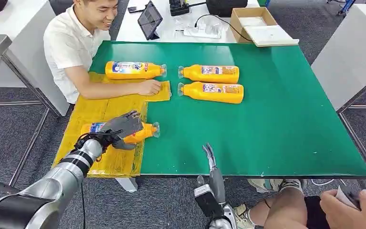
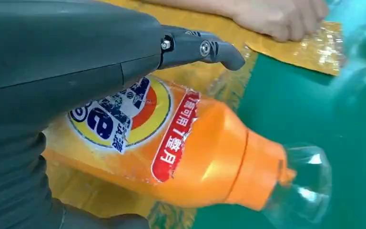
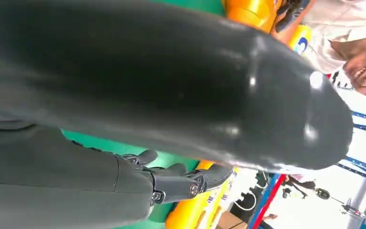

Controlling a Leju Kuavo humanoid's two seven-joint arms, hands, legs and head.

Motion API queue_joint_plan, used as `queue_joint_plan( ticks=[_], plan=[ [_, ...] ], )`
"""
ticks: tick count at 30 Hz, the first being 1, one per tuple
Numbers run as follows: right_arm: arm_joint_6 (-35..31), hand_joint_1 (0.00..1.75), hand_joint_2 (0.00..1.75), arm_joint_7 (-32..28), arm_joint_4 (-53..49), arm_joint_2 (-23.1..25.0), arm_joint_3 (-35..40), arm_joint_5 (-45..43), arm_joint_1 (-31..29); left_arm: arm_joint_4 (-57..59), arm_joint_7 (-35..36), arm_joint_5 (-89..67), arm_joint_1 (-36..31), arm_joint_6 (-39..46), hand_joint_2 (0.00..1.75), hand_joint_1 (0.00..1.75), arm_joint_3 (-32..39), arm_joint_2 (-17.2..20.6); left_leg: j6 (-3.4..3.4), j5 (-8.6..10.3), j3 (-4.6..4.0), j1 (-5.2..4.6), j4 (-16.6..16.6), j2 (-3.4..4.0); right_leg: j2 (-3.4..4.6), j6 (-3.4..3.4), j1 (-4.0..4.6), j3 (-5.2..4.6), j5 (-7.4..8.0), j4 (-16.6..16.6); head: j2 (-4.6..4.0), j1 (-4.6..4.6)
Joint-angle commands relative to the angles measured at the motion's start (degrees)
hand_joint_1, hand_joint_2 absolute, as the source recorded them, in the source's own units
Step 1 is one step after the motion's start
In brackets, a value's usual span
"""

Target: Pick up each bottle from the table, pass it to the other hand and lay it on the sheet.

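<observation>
My left hand (image 1: 120, 128) lay over a bottle (image 1: 143, 131) on the yellow sheet (image 1: 95, 112), fingers open above its label, not holding it. The bottle lay on its side near the sheet's right edge, its clear cap (image 1: 156, 129) out over the green table (image 1: 276, 124). In the left wrist view the orange body (image 2: 205, 162) and the clear cap (image 2: 302, 183) crossed from sheet to green surface.

My right hand (image 1: 211, 162) stood at the table's near edge, fingers straight and apart, nothing in it.

A person in a white shirt (image 1: 69, 45) sat at the table's far left corner, one hand (image 1: 150, 87) pressed flat on the sheet's far strip. A second bottle (image 1: 134, 70) lay just beyond that hand, on its side, partly on the sheet. Two more bottles (image 1: 209, 73) (image 1: 211, 92) lay side by side on bare green, well apart from my left hand, caps pointing left.

Another person's knee (image 1: 286, 210) and hand (image 1: 350, 212) showed below the near right edge.

Beyond the green table: a white table with a tablet (image 1: 149, 19), a power strip (image 1: 202, 32) and an open cardboard box (image 1: 252, 21). Grey carpet floor (image 1: 9, 138); metal-legged white tables on both sides.
</observation>
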Motion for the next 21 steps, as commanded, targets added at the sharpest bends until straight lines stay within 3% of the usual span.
queue_joint_plan(
  ticks=[1,8,9,12,16,18,20,21],
  plan=[
    [-0.5,0.00,0.00,-1.1,6.8,-1.0,-1.0,-0.4,-2.8,3.9,-4.2,4.8,0.9,-3.0,0.00,0.00,2.2,0.0,-0.10,-0.04,0.29,0.04,-0.1,0.17,0.09,-0.12,0.05,0.25,0.00,-0.1,0.00,0.02],
    [-0.5,0.00,0.00,-0.9,6.0,-1.1,-1.0,-0.4,-2.3,1.5,-6.4,7.4,1.3,-0.3,0.00,0.00,1.9,-0.4,-0.11,-0.06,0.28,0.06,-0.1,0.18,0.09,-0.13,0.07,0.26,-0.02,-0.1,0.00,0.02],
    [-0.5,0.00,0.00,-0.8,5.8,-1.2,-1.0,-0.3,-2.2,0.9,-7.1,8.0,1.5,0.9,1.75,0.00,1.6,-0.5,-0.07,-0.03,0.22,0.02,-0.1,0.10,0.03,-0.09,0.03,0.21,-0.02,-0.1,0.00,0.02],
    [-0.5,0.00,0.00,-0.1,3.3,-1.4,-0.6,0.2,-1.0,-5.9,-13.5,9.2,3.8,11.6,1.75,0.00,-0.3,-1.0,-0.09,-0.04,0.24,0.04,-0.1,0.08,0.01,-0.12,0.05,0.23,-0.04,-0.1,0.00,0.02],
    [-0.1,0.00,0.00,1.0,1.1,-1.6,0.6,1.2,0.5,-25.8,-21.2,16.4,12.6,18.4,1.75,0.00,-0.8,-1.6,-0.06,-0.03,0.09,0.03,0.0,0.06,-0.05,-0.08,0.04,0.06,-0.04,0.0,0.00,0.02],
    [-0.2,0.00,0.00,1.0,1.4,-1.4,1.1,1.5,0.3,-33.6,-21.4,20.1,15.4,17.4,1.75,0.00,-2.0,-1.6,-0.10,-0.11,0.13,0.06,0.0,0.14,-0.02,-0.13,0.08,0.08,-0.11,0.0,0.00,0.02],
    [-1.2,0.00,0.00,0.8,1.0,-1.4,0.9,1.5,0.4,-38.4,-19.7,31.2,16.7,9.1,1.75,0.00,-1.1,-2.9,-0.08,-0.15,0.02,0.07,0.0,0.20,0.05,-0.12,0.08,-0.01,-0.12,0.0,0.00,0.02],
    [-1.2,0.00,0.00,0.8,0.9,-1.4,0.9,1.5,0.4,-39.0,-19.6,31.4,16.9,8.9,1.75,0.00,-1.4,-2.8,-0.05,-0.07,-0.08,0.03,0.0,0.14,0.03,-0.07,0.04,-0.12,-0.06,0.0,0.00,0.02]
  ],
)
